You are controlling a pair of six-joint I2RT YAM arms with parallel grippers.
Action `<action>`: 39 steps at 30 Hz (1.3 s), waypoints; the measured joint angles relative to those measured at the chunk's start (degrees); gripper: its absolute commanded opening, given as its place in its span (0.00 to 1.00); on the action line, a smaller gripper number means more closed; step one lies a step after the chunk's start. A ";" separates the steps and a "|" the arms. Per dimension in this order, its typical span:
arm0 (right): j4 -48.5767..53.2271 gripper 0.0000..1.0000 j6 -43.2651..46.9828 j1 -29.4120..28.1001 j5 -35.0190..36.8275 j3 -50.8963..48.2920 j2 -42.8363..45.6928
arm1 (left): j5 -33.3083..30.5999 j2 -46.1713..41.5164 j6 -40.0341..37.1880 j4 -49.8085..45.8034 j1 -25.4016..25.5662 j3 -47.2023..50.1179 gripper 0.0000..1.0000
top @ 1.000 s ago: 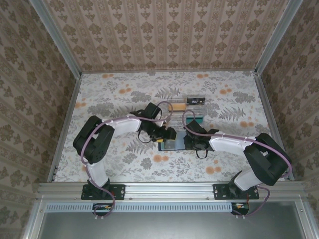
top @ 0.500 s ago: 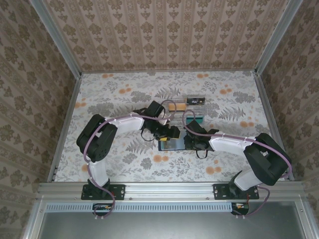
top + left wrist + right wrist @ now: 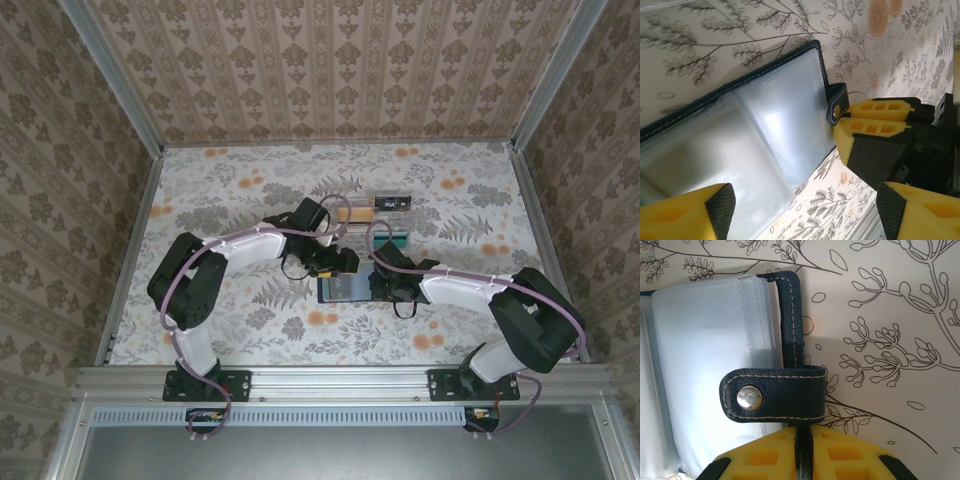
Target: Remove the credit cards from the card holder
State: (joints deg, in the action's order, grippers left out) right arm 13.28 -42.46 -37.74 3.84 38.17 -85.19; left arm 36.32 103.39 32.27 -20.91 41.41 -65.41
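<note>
1. The card holder (image 3: 345, 290) lies open on the table (image 3: 220, 200), in the same spot as 1 s ago
2. The right hand (image 3: 803, 437) stays pinched shut on its tab (image 3: 775, 394)
3. The left hand (image 3: 800, 215) hangs spread wide over the clear pockets (image 3: 765, 130), having barely shifted

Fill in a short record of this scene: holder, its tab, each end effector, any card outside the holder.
card holder: open flat on the table, clear sleeves facing up
tab: snap stud showing, sticks out from the holder's edge
left end effector: open, above the holder
right end effector: shut, pinching the tab
teal card: in the clear tray, beyond the holder
</note>
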 measured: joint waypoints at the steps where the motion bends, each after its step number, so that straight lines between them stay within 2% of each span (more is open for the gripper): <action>1: -0.02 0.16 0.00 0.00 0.00 0.00 0.00 | -0.50 -0.76 0.22 -0.74 -0.07 0.20 0.78; 12: -0.09 0.16 -0.02 0.00 0.00 -0.04 0.00 | -3.15 -2.14 2.03 -6.82 -0.20 0.31 0.77; 29: -0.68 0.16 -0.22 0.00 0.02 -0.44 0.17 | -2.82 2.12 2.49 -6.49 -0.17 0.28 0.76; 39: -0.85 0.16 -0.26 0.00 0.00 -0.52 0.17 | -0.55 2.75 2.56 -4.57 -0.13 0.28 0.77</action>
State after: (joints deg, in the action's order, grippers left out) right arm 12.43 -42.72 -37.74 3.84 37.65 -85.01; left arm 35.77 106.15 34.83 -25.47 41.28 -65.12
